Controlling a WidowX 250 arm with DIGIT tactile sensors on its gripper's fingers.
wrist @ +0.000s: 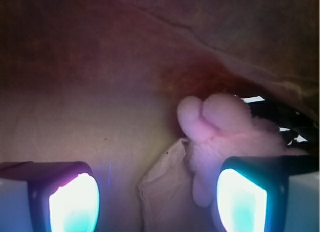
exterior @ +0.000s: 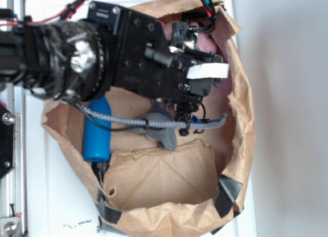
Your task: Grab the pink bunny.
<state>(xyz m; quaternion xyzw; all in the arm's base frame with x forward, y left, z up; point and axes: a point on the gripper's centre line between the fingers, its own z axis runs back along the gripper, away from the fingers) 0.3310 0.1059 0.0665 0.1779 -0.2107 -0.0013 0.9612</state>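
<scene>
Pink bunny (wrist: 225, 134), a small light-pink plush rabbit with rounded stubby lobes, lying inside a crumpled brown paper bag (exterior: 164, 186) near its far wall, toward the right of the wrist view. Only a sliver of pink visible in the exterior view (exterior: 209, 45), the rest hidden behind the black robot gripper (exterior: 202, 73). In the wrist view, two glowing white finger pads (wrist: 75, 204) spread well apart, released, nothing between them; right pad overlapping the lower part of the plush, actual contact not determinable. Head and face not distinguishable; only fuzzy rounded lobes and a folded seam showing.

Handling, as judged: very light, soft and compressible, napped fabric giving good friction, no fragility. Likely to squash and bulge rather than resist a squeeze, so a deep bite across the thick middle of the body preferable to a pinch on a thin ear or limb, which could slide out or let the body dangle. Present offset to the right suggesting a shift of the jaws rightward so the body sits between the pads. Paper flap (wrist: 167, 189) just left of the plush at risk of being caught in the closing jaws.

Also in the bag: blue cylindrical object (exterior: 97, 134) at left and grey plush animal (exterior: 164, 129) in the middle, both apart from the target.
</scene>
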